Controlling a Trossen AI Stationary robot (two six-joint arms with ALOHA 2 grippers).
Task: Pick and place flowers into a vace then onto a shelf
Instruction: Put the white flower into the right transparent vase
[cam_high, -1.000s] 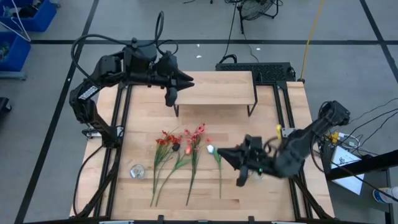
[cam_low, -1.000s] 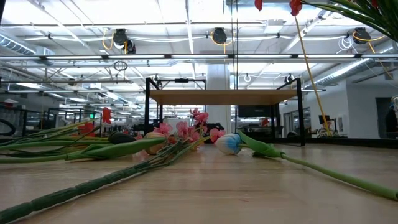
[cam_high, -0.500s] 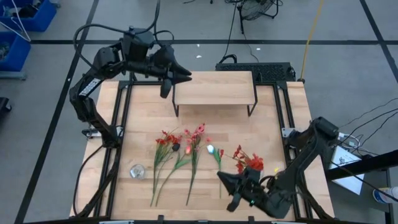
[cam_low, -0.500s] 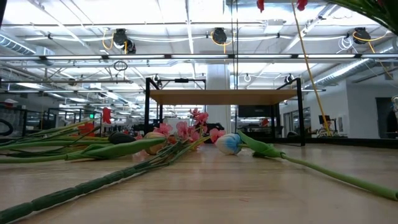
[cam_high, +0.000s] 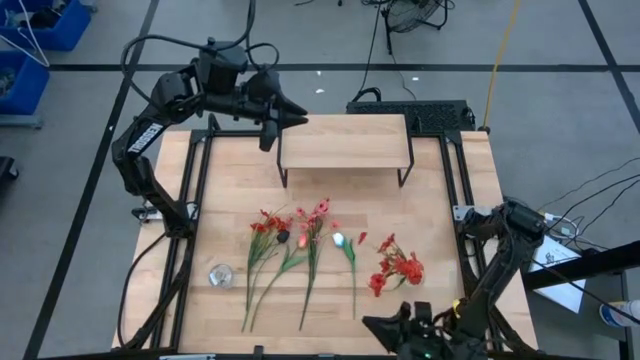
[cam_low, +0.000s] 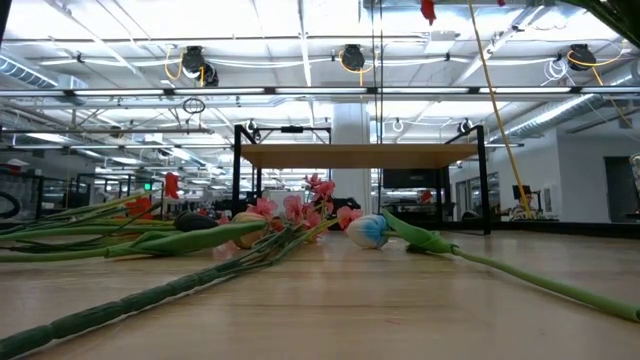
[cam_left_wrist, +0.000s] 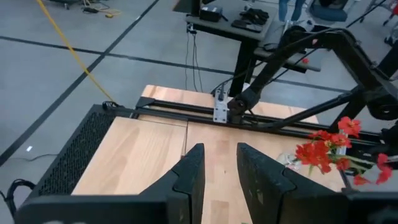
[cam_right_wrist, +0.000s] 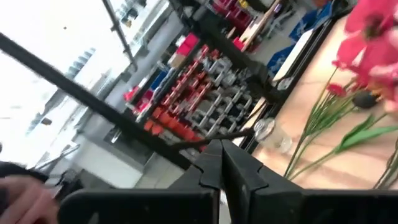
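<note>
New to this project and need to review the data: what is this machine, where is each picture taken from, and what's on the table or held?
It is a robot with two dark arms at a wooden table, each ending in a two-finger hand. One picture looks straight down on the table, one looks level across the tabletop, and two come from cameras on the wrists.

On the table lie several flower stems, a small clear glass and a low shelf.

The left hand hovers by the shelf's end, its fingers slightly apart and empty. The right hand, at the near edge, is shut, apparently on the stem of a red bunch held up off the table.
</note>
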